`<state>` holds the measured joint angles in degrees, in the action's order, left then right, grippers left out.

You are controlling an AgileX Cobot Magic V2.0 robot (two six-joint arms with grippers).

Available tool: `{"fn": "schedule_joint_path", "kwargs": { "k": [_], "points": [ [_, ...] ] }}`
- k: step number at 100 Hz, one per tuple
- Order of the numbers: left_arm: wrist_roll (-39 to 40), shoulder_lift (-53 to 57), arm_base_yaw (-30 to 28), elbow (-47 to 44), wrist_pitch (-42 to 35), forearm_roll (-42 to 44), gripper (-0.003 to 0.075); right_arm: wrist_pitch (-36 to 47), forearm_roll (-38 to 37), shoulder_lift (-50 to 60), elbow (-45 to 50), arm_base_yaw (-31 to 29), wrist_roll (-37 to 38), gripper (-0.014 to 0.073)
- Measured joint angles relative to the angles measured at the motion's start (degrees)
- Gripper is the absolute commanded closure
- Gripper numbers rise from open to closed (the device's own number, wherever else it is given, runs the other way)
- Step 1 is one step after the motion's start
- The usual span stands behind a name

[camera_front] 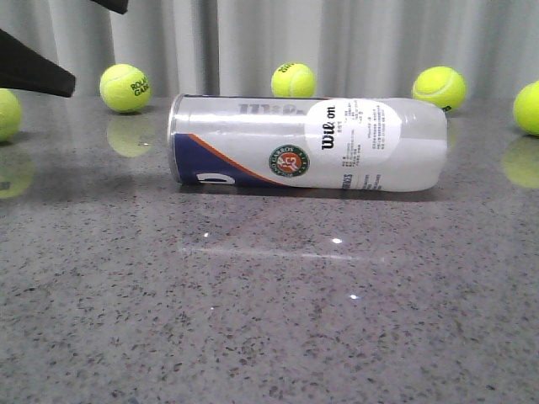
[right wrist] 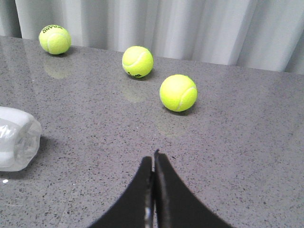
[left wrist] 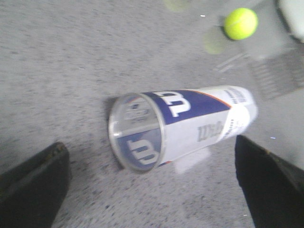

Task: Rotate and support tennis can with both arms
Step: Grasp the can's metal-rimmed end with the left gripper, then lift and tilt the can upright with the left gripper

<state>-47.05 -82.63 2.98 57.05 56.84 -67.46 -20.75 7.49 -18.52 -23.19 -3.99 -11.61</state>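
The clear plastic Wilson tennis can [camera_front: 307,144] lies sideways, ungrasped, on the grey speckled table [camera_front: 253,320]. Left end effector [left wrist: 152,185] gapes wide above its rim; right end effector [right wrist: 153,183] is closed, apart. Likely next: closing in.

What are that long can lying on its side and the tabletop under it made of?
The tennis can looks like clear plastic: its open end shows the inside wall through it, under a glossy printed label. Its rim looks like the same clear plastic. The table seems polished grey speckled stone or an imitation; it mirrors the tennis balls.
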Motion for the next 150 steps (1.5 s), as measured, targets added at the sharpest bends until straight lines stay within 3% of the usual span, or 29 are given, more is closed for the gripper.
{"fn": "schedule_joint_path", "kwargs": {
  "k": [23,67,77,96,128,150],
  "points": [
    [-4.72,-9.59,0.0,3.93,8.37,-8.17,0.0083,0.0,0.0,0.0,0.0,0.0,0.0,0.0662],
    [-5.13,-18.5,8.57,7.85,10.23,-12.17,0.0092,0.0,0.0,0.0,0.0,0.0,0.0,0.0662],
    [-5.13,-18.57,9.44,7.85,10.37,-13.04,0.0207,0.0,0.0,0.0,0.0,0.0,0.0,0.0662],
    [-5.13,-18.57,9.58,7.89,10.37,-13.53,0.074,0.0,0.0,0.0,0.0,0.0,0.0,0.0662],
    [-7.44,-17.68,9.58,8.68,11.95,-14.04,0.0741,0.0,0.0,0.0,0.0,0.0,0.0,0.0661],
    [-6.43,-8.89,8.46,12.97,11.95,-1.99,0.0741,0.0,0.0,0.0,0.0,0.0,0.0,0.0661]
  ]
}}
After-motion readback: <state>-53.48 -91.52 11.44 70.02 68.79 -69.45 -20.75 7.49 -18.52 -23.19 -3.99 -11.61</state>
